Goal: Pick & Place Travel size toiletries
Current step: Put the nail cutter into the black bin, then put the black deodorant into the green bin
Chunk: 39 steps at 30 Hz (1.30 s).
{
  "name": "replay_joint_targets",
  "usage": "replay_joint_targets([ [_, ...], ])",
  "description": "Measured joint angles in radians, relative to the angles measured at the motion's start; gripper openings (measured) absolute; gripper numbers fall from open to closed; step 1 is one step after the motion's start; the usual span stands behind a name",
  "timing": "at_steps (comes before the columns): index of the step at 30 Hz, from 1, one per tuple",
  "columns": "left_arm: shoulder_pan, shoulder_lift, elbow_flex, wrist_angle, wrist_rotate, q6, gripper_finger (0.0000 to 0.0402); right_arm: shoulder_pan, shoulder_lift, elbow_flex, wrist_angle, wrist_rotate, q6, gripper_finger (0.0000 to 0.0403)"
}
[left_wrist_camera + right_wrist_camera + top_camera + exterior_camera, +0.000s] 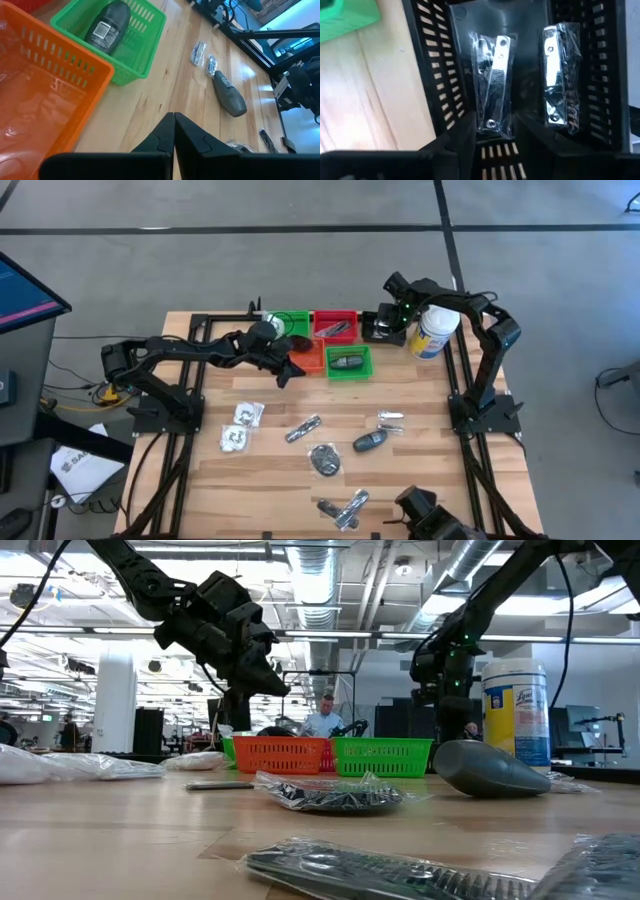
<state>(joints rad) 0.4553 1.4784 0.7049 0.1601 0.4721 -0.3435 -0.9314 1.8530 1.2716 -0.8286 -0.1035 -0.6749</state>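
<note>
Travel size toiletries lie loose on the table: clear packets, silvery sachets, a black round piece and a dark grey oval. My right gripper points down into the black tray, open. The end of a clear packet with a silvery clipper lies between its fingers, and a second such packet lies beside it. My left gripper hangs shut and empty over the table, beside the orange tray. My right gripper's fingers stand on either side of the packet's near end, coming from above. The packet lies flat on the tray floor. I cannot tell whether the fingers touch it.
A green tray holds a dark grey oval. A red tray and another green tray stand behind. A tall white canister stands right of the black tray. A person shows beyond the table.
</note>
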Motion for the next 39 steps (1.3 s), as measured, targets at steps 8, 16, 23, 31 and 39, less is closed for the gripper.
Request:
replay_joint_targets([
  [8,0.006,0.000,0.000,0.001,0.000,0.004,0.0000,0.023,0.000,0.000,0.007,0.106,0.006,0.0146],
  [16,0.006,0.000,0.000,0.004,0.000,0.004,0.0000,0.048,0.000,0.048,0.000,0.109,0.024,0.0136],
  [23,0.006,0.000,0.000,0.004,0.001,0.004,0.0000,0.055,0.000,0.211,-0.024,0.108,0.051,0.0134],
  [31,0.006,0.000,0.000,0.004,0.002,0.004,0.0000,0.069,0.000,0.375,-0.038,0.106,0.074,0.0133],
  [39,0.006,0.000,0.000,0.004,0.003,0.004,0.0000,0.105,0.000,0.465,-0.073,0.105,0.135,0.0132],
])
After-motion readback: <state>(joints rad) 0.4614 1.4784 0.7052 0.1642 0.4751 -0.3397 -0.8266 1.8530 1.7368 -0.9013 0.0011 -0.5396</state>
